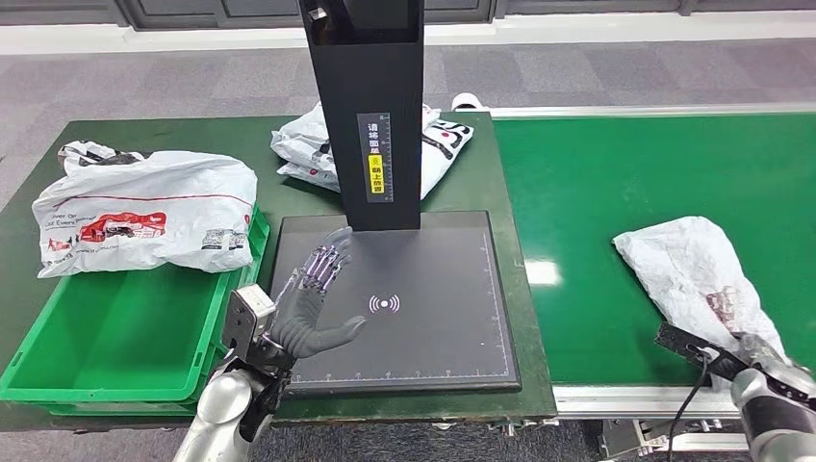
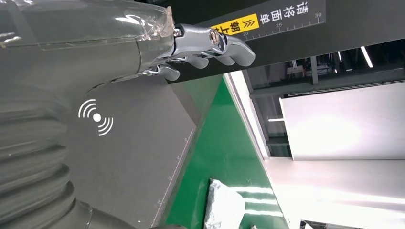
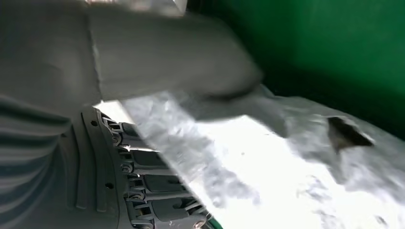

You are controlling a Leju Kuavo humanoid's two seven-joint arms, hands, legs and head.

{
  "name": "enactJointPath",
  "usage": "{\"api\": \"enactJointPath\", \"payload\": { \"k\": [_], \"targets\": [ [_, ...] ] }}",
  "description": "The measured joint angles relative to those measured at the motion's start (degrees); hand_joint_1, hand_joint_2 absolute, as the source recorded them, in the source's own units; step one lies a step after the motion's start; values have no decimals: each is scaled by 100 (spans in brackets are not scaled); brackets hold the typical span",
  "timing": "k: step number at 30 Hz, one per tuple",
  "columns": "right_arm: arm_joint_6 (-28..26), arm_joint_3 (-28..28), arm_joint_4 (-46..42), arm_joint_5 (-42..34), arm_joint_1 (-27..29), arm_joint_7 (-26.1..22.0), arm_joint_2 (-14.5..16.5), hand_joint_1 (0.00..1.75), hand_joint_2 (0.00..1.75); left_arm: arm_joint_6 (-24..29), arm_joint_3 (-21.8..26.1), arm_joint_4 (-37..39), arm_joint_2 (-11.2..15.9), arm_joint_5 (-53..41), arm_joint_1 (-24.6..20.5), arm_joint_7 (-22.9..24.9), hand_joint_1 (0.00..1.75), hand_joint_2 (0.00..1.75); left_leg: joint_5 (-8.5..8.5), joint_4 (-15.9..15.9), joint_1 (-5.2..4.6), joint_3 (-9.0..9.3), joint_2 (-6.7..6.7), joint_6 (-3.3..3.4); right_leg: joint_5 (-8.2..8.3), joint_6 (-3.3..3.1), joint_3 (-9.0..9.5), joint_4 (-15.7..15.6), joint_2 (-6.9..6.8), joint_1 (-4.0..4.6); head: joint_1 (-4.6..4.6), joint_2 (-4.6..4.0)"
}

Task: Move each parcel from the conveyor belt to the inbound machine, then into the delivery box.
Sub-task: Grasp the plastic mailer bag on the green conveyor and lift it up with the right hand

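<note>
Nearest the camera, the left hand (image 1: 313, 303) hovers over the near left part of the inbound machine's dark scanning plate (image 1: 433, 318), palm down, fingers (image 1: 325, 265) spread and holding nothing. From the left wrist the same fingers (image 2: 215, 45) stretch toward the machine's black upright column (image 1: 370, 106), which carries a yellow label.

At the lower right, the right hand (image 1: 741, 361) reaches onto the near end of a crumpled white parcel (image 1: 688, 269) lying on the green conveyor belt (image 1: 654, 183). The right wrist view shows its thumb (image 3: 172, 62) over the white plastic (image 3: 286, 167) and darker fingers (image 3: 157, 191) beneath it, so the parcel sits between them; the blur leaves me unable to tell whether the grip is firm.

On the tabletop (image 1: 192, 135), a green delivery box (image 1: 115, 337) at the left holds a white bag parcel (image 1: 144, 212) resting across its far rim. Another white parcel (image 1: 308, 144) lies behind the column.
</note>
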Motion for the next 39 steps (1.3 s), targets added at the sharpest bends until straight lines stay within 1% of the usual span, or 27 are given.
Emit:
{"api": "enactJointPath", "payload": {
  "k": [8, 13, 15, 16, 19, 21, 23, 26, 28, 31, 35, 39],
  "targets": [
    [-17, 57, -1, -50, -79, -50, 45, 175, 175, 1, 30, -1, -14, -30, 29, 2, 0, 175, 1, 0, 2, 15, 1, -1, 1, 0, 13, 0, 0, 3, -1, 0],
    [-204, 76, -1, -171, -120, -99, 97, 175, 175, 8, 36, 0, -15, -44, 71, 0, 0, 175, 1, 0, 4, 11, 0, -2, 1, -1, 13, 1, 0, 5, -1, 1],
    [-472, 76, 0, -333, -157, -121, 150, 175, 175, 39, 43, -9, -17, -53, 106, -14, 0, 175, 1, 0, 4, -7, 0, -2, 1, -1, 12, 1, 1, 4, 1, 1],
    [-711, 75, -1, -489, -187, -133, 197, 175, 175, 77, 53, -30, -20, -67, 139, -22, 0, 175, 1, -1, 4, -19, 1, -3, 1, -1, 10, 2, 2, 4, 1, 1],
    [-1716, -31, -139, -1337, -296, -218, 438, 175, 175, 254, 112, -186, -64, -151, 291, 23, 0, 175, 5, -1, 3, -21, 1, -4, 2, -2, -2, 4, 3, 2, 1, 0],
    [-2192, -173, -551, -2134, -315, -473, 677, 175, 175, 376, 138, -319, -115, -217, 383, 102, 0, 175, 16, -1, 3, -14, -7, -5, 5, -2, -10, 5, -3, 2, 0, 0],
    [-2324, -248, -1248, -2847, -233, -725, 959, 175, 175, 468, 155, -412, -170, -280, 442, 154, 0, 175, 24, -1, 5, -14, -23, -7, 7, -2, -11, 5, -16, 4, -1, 0],
    [-2384, -152, -2546, -3447, 135, -778, 1405, 175, 175, 549, 182, -472, -237, -357, 482, 161, 0, 175, 26, -2, 8, -21, -53, -9, 1, -4, -9, 6, -45, 8, -1, 0],
    [-2477, 47, -3341, -3647, 432, -740, 1644, 175, 175, 571, 208, -488, -264, -386, 498, 152, 0, 175, 25, -2, 9, -25, -61, -10, -4, -6, -11, 6, -53, 9, -1, 0],
    [-2567, 312, -4112, -3790, 717, -724, 1853, 175, 175, 577, 258, -495, -292, -405, 518, 141, 0, 175, 24, -3, 9, -28, -63, -11, -6, -6, -13, 6, -55, 8, -2, -1],
    [-2590, 639, -4781, -3921, 974, -889, 2046, 175, 175, 593, 309, -517, -304, -438, 554, 119, 0, 175, 24, -3, 8, -32, -63, -11, -7, -5, -13, 5, -55, 7, 0, 1],
    [-2426, 1364, -5216, -3762, 1213, -736, 2209, 175, 175, 611, 324, -525, -303, -454, 557, 108, 0, 175, 24, -3, 9, -29, -53, -12, -6, -5, -15, 5, -49, 8, -1, -1]
  ]
}}
